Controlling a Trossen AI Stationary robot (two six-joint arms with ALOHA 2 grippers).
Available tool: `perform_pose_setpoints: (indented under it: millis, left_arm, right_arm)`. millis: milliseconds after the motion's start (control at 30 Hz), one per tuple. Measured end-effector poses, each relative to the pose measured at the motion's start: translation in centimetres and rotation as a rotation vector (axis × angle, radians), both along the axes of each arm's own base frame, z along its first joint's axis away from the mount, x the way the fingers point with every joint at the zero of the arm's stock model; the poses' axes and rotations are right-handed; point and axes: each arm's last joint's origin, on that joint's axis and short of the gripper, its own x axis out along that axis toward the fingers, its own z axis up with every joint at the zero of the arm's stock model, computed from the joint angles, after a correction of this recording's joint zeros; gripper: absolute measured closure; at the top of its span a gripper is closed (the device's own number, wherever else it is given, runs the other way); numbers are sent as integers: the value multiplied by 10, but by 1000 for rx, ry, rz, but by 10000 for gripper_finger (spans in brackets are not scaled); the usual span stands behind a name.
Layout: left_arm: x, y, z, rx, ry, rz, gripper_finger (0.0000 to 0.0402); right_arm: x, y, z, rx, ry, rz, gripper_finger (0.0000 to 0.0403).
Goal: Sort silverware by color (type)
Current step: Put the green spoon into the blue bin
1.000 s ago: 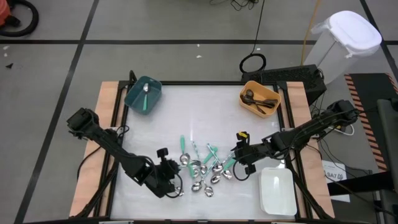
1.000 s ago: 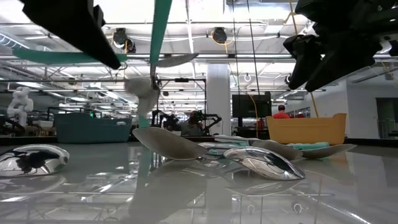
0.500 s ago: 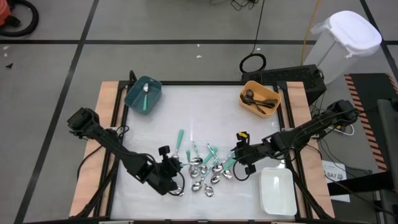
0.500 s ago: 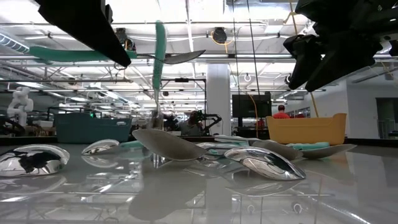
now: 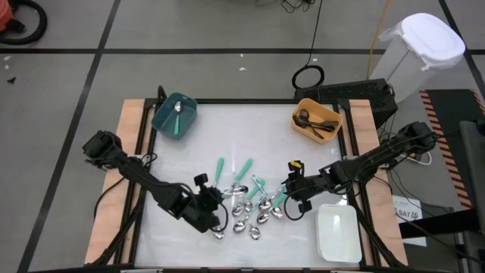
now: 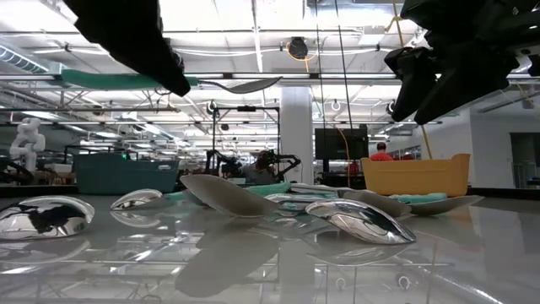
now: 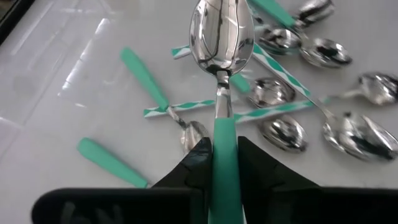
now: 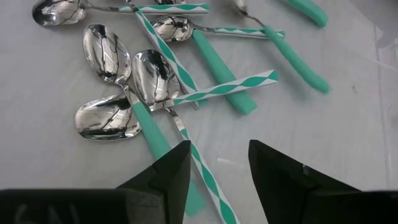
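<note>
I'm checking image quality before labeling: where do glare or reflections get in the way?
Low view: glossy table mirrors the ceiling lights and the silver spoon bowls. Left wrist view: the held teal-handled spoon reflects the room in its bowl, with glare streaks on the table. High view: a pale sheen across the tabletop. Right wrist view: the spoon bowls mirror the ceiling lights.

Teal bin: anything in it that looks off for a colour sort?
Not that I can see. The teal bin holds a spoon with a silver head in the high view, with a green handle showing. Meanwhile the left gripper is shut on a teal-handled spoon above the pile.
</note>
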Motion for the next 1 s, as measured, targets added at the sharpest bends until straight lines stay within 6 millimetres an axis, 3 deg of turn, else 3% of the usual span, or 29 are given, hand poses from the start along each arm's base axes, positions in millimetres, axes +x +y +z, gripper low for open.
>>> perform_pose_setpoints:
  millis: [533, 733, 1000]
  left_arm:
    - [6, 11, 2, 81, -32, 46, 351]
    - [13, 39, 13, 145, 3, 33, 351]
    - [10, 90, 47, 211, -13, 74, 351]
  right_arm:
    - [-1, 0, -1, -4, 9, 0, 248]
    - [-1, 0, -1, -4, 9, 0, 248]
    - [-1, 0, -1, -10, 11, 7, 248]
